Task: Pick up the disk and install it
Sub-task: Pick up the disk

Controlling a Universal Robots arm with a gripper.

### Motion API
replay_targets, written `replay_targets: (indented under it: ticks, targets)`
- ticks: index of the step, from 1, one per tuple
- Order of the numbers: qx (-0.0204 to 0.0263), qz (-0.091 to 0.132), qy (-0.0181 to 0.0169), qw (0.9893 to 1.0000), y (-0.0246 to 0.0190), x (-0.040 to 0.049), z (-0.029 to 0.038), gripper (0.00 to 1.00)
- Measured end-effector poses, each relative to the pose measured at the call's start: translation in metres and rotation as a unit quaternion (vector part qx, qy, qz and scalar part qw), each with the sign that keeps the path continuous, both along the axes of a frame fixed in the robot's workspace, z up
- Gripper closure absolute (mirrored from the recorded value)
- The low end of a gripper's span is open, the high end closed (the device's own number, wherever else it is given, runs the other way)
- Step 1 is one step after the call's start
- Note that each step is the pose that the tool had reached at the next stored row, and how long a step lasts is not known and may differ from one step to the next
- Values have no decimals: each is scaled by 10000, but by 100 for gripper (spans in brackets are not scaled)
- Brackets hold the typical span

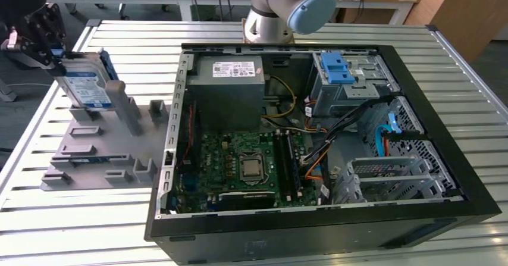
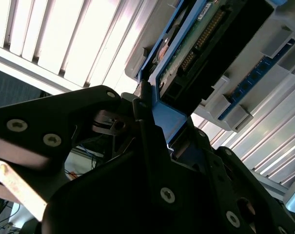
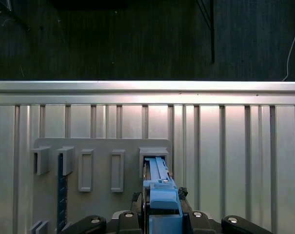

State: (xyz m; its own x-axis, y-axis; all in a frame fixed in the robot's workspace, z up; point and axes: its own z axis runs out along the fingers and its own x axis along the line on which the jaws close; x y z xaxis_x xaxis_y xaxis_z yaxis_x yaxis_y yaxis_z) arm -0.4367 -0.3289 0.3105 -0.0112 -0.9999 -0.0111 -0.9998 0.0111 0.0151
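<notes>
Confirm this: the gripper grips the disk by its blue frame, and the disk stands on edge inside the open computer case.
Wrong on the place. In the exterior view the disk stands on edge at the grey rack, outside the open computer case, on the exterior view's left. The gripper does grip its blue frame.

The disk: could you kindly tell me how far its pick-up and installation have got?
Done: the gripper is at the disk and closed on its blue frame. In hand: the pick-up; the disk stands on edge at the grey rack, and I cannot tell whether it has lifted clear. Left: installing; the disk is outside the open computer case, towards the exterior view's left.
</notes>
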Motion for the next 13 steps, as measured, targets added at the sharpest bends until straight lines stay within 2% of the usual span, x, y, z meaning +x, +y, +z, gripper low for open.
replay_targets:
  ticks: [13]
  targets:
    - [0,0,0,10000,2,0,39,64]
